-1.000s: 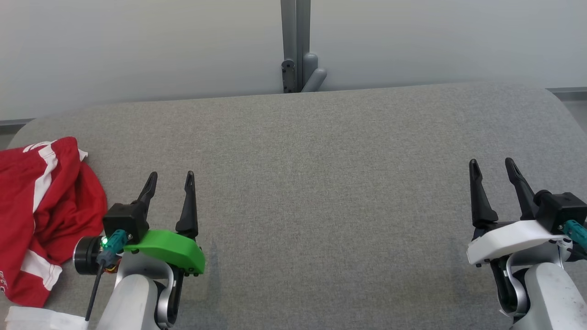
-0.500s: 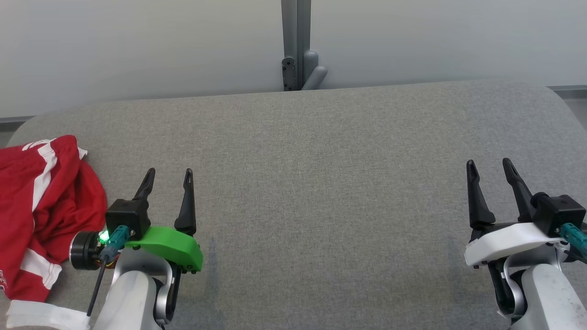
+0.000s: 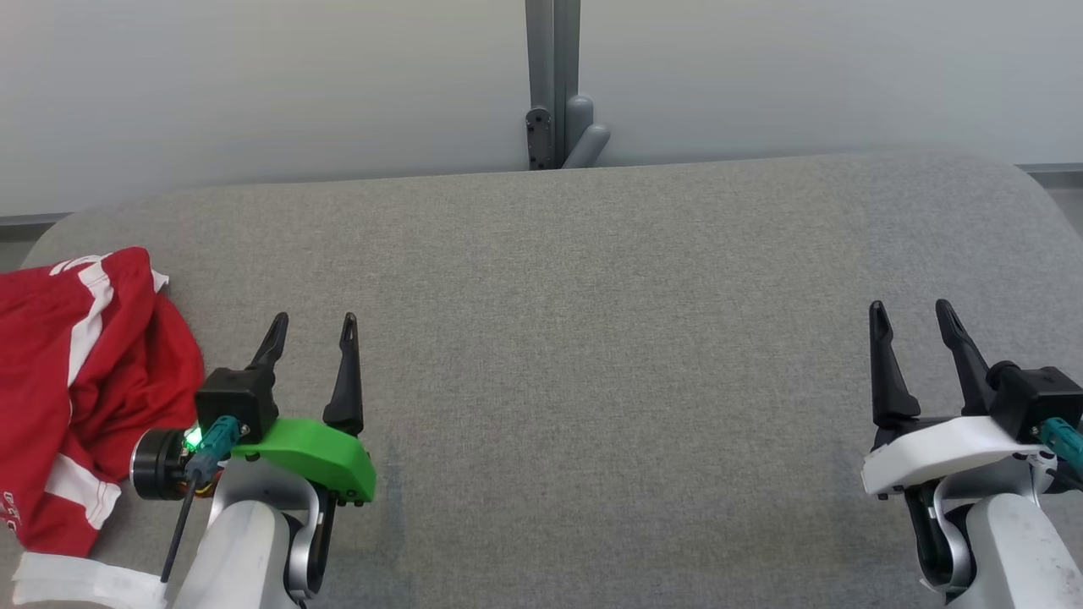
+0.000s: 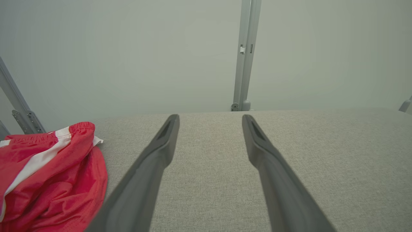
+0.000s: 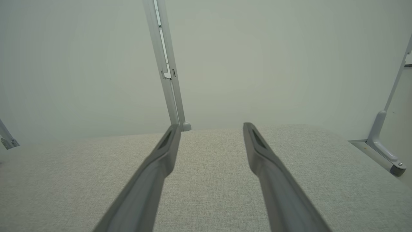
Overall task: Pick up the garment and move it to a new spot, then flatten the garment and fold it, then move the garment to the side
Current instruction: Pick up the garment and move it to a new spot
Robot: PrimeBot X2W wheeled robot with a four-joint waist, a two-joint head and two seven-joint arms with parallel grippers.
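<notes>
Where the grey cloth-covered tabletop [image 3: 592,355] reaches its left edge, the red garment [image 3: 76,381] with white stripes lies crumpled in a heap. It sits just to the left of the left gripper [image 3: 314,323], close beside that arm's wrist and clear of the fingers. That gripper is spread wide, with two dark fingers parted and the tabletop's cloth showing between them, and it grasps nothing. In the left wrist view the garment lies off the outer side of the left finger, apart from it. Farther right, beyond the gap between the two grippers, a grey post [image 3: 554,85] rises behind the tabletop's far edge against a pale wall. Well to the right, the right gripper [image 3: 909,309] is likewise spread wide and grasps nothing, hovering over the tabletop well apart from the garment.
</notes>
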